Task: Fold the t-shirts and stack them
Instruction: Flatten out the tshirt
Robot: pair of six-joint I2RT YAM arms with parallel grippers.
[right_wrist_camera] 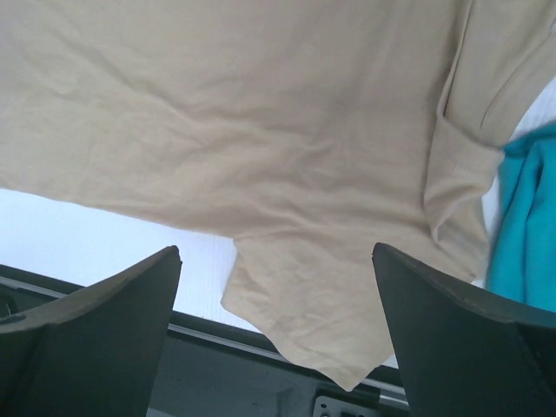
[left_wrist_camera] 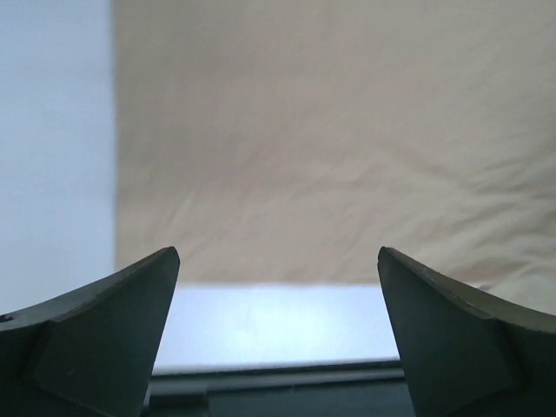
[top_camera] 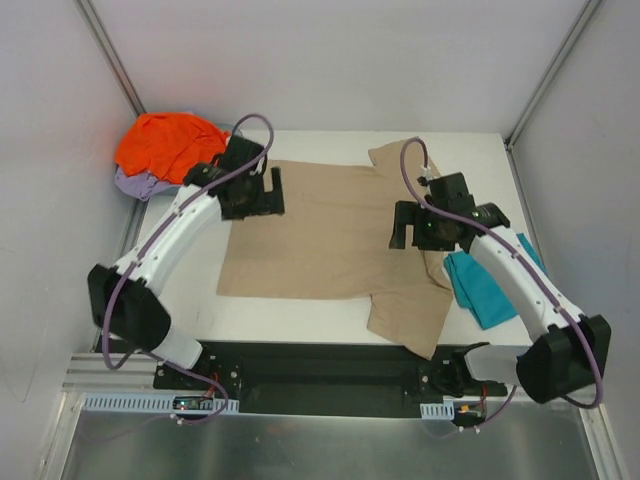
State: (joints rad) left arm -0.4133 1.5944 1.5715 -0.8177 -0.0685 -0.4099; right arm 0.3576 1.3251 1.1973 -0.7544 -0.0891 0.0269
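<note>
A tan t-shirt (top_camera: 320, 235) lies spread flat in the middle of the white table, its near sleeve (top_camera: 410, 310) reaching the front edge. It fills the left wrist view (left_wrist_camera: 330, 139) and the right wrist view (right_wrist_camera: 261, 113). My left gripper (top_camera: 262, 190) is open and empty above the shirt's far left corner. My right gripper (top_camera: 418, 228) is open and empty above the shirt's right side. A teal t-shirt (top_camera: 485, 280) lies folded at the right, partly under the right arm; it also shows in the right wrist view (right_wrist_camera: 526, 217). An orange t-shirt (top_camera: 165, 143) sits heaped on a lavender one (top_camera: 135, 183) at the far left.
White walls enclose the table (top_camera: 300, 318) on three sides. A black rail (top_camera: 320, 365) with the arm bases runs along the front edge.
</note>
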